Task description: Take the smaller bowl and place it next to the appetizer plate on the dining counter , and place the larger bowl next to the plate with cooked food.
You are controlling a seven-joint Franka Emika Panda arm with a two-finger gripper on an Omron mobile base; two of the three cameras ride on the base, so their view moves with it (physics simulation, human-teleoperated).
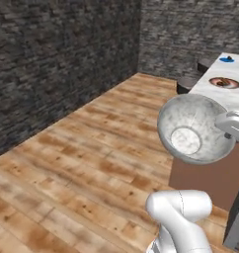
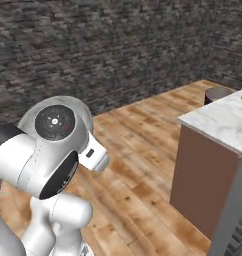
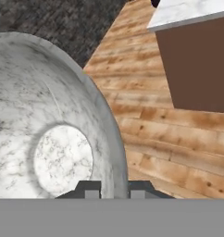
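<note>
Item: larger bowl (image 1: 193,129), marbled, deep, pale flat bottom. You have it off the floor, tipped on its side, short of the near end of the worktop (image 1: 229,94).
Tool (image 3: 112,189): nearly closed, pinching the bowl's rim wall.
Destination: plate with cooked food (image 1: 224,82), mid-worktop; appetizer plate (image 1: 226,60) at the far end.
From the tool, the food plate lies ahead and right, beyond the near edge.
</note>
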